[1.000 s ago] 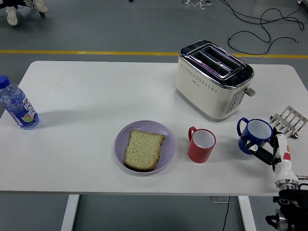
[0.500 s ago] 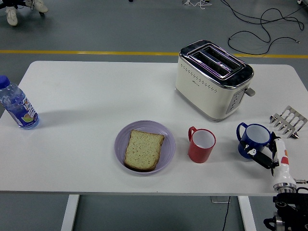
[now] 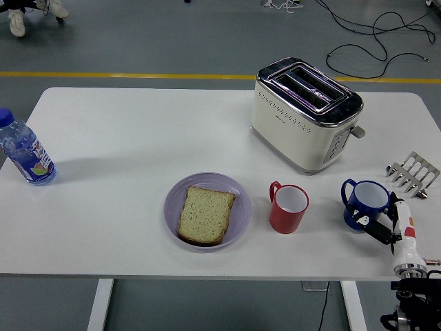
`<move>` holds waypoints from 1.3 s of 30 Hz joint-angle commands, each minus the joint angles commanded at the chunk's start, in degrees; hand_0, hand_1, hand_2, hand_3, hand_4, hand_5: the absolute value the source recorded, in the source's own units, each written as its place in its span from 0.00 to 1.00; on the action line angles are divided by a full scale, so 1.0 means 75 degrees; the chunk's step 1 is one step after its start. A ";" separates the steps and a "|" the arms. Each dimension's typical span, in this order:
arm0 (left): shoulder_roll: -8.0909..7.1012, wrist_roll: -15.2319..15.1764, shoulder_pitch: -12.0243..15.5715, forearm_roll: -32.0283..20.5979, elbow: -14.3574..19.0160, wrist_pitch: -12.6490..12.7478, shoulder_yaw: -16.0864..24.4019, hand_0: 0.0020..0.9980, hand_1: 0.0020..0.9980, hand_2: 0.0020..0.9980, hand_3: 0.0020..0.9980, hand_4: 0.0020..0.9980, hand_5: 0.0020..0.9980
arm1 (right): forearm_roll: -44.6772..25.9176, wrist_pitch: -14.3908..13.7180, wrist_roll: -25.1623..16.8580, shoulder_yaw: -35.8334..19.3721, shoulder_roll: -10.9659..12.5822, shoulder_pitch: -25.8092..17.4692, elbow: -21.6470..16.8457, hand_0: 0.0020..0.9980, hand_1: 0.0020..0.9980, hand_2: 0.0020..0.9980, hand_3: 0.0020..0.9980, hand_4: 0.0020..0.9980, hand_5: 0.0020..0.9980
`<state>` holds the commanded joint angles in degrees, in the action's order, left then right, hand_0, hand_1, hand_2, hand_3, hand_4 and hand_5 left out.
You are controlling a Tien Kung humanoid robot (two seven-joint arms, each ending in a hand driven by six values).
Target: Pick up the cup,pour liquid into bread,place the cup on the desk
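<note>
1. Head view, table: a white table (image 3: pixel 124 138) fills most of the picture, its near edge along the bottom, grey floor with a yellow line beyond its far edge.
2. Head view, cups: a blue cup (image 3: pixel 367 203) stands upright near the table's right front, its handle turned to the left and its white inside showing. A red cup (image 3: pixel 289 207) stands upright to its left, well apart from it, handle also to the left.
3. Head view, bread: a slice of bread (image 3: pixel 205 214) lies flat on a lilac plate (image 3: pixel 178 194) just left of the red cup, near the front middle of the table.
4. Head view, right hand: the right hand (image 3: pixel 384 227) comes up from the lower right corner, a white and red part behind it. Its dark fingers (image 3: pixel 373 228) lie against the blue cup's near right side. How far they close round the cup I cannot tell.
5. Head view, left hand: it does not show.
6. Head view, other things: a cream toaster (image 3: pixel 306 114) with chrome top stands behind the cups. A metal rack (image 3: pixel 413 174) lies at the right edge, behind the blue cup. A water bottle (image 3: pixel 25 149) with a blue cap stands at the far left edge.
</note>
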<state>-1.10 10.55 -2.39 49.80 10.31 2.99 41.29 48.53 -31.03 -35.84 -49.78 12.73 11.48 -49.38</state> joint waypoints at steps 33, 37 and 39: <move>-0.0021 0.0011 -0.0040 0.0097 0.0000 -0.0005 0.0071 0.66 0.70 0.72 0.62 0.36 0.92 | 0.0458 0.0173 0.0339 -0.0177 0.0011 -0.0045 -0.0026 0.52 0.47 0.64 0.77 0.86 0.12; -0.0021 0.0015 -0.0048 0.0115 0.0000 -0.0007 0.0096 0.66 0.70 0.72 0.62 0.36 0.92 | 0.0536 0.0243 0.0377 -0.0249 0.0029 -0.0078 -0.0109 0.52 0.47 0.64 0.77 0.86 0.12; -0.0024 0.0012 -0.0061 0.0093 0.0000 -0.0007 0.0082 0.66 0.70 0.72 0.62 0.36 0.92 | 0.0591 0.0278 0.0408 -0.0274 0.0037 -0.0083 -0.0160 0.61 0.57 0.77 0.87 0.87 0.11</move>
<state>-1.28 10.65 -2.85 50.50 10.31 2.93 41.91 52.96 -28.95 -32.78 -51.84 13.01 10.86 -50.58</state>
